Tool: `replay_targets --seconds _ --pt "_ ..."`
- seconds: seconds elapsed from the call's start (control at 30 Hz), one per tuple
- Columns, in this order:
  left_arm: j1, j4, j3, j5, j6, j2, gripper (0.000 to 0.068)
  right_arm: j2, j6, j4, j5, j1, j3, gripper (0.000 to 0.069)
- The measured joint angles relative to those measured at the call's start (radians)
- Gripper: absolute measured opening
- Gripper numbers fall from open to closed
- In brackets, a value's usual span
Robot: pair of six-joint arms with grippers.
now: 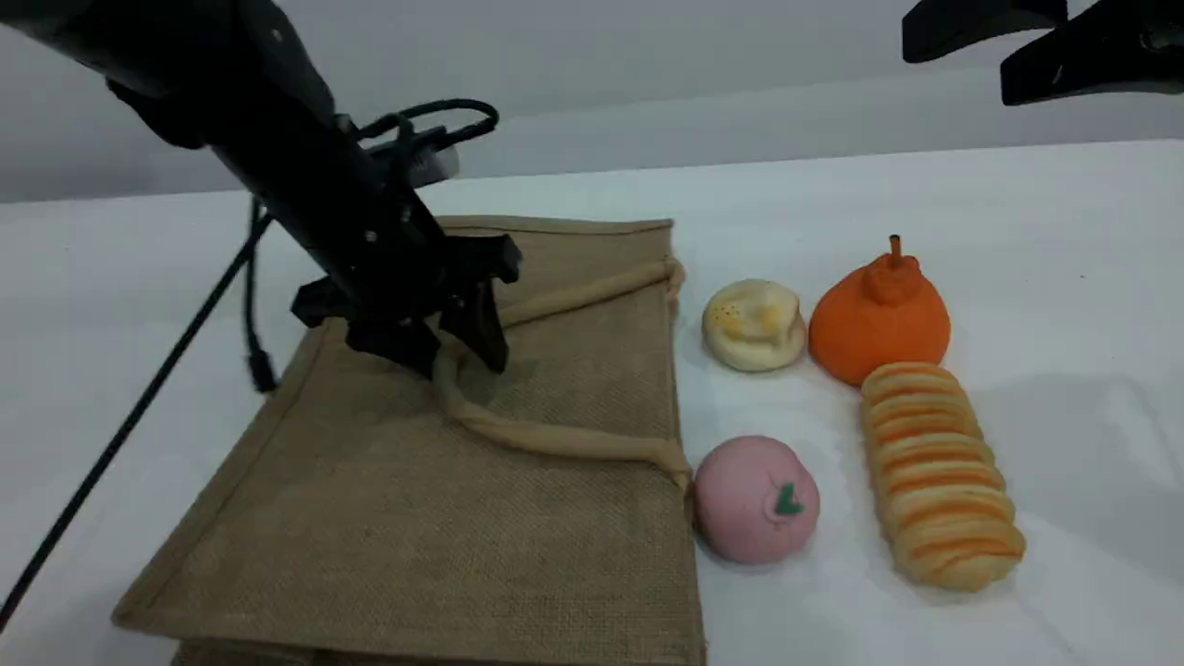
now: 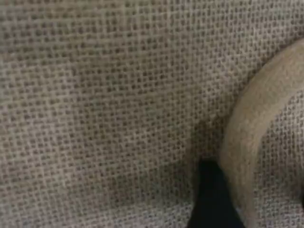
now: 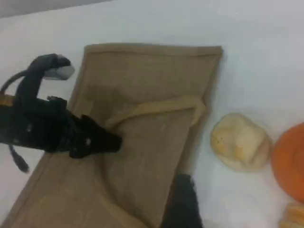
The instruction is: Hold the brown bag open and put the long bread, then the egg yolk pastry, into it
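The brown bag [image 1: 555, 518] lies flat on the left of the white table, its mouth towards the foods. My left gripper [image 1: 458, 363] is down on the bag, open, with its fingers either side of the bend of the beige handle [image 1: 555, 439]. The left wrist view shows one black fingertip [image 2: 212, 199] beside the handle [image 2: 247, 133] on the weave. The long bread [image 1: 939, 472] lies at front right and the egg yolk pastry [image 1: 754, 324] just right of the bag. My right gripper [image 1: 957, 69] hangs open and empty, high at the top right.
An orange pear-shaped toy [image 1: 879, 319] stands next to the pastry, touching the far end of the bread. A pink ball with a green leaf mark [image 1: 754, 499] rests against the bag's near right edge. The left arm's black cable [image 1: 129, 416] trails over the table at left.
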Motion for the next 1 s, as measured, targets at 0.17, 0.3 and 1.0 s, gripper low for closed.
replay_targets --seconds 0.17,0.3,1.0 --pt "-0.002 0.038 -0.003 0.021 -0.057 0.012 0.0322 0.000 -0.001 0.000 0.000 0.000 0.001 0.0517" --pt "-0.002 0.095 -0.003 0.054 -0.125 0.012 0.0153 0.000 -0.001 0.000 0.000 0.000 0.001 0.0517" --pt "0.000 0.355 -0.437 0.615 0.012 -0.300 0.0095 0.106 -0.014 -0.039 -0.040 0.000 0.001 0.0517"
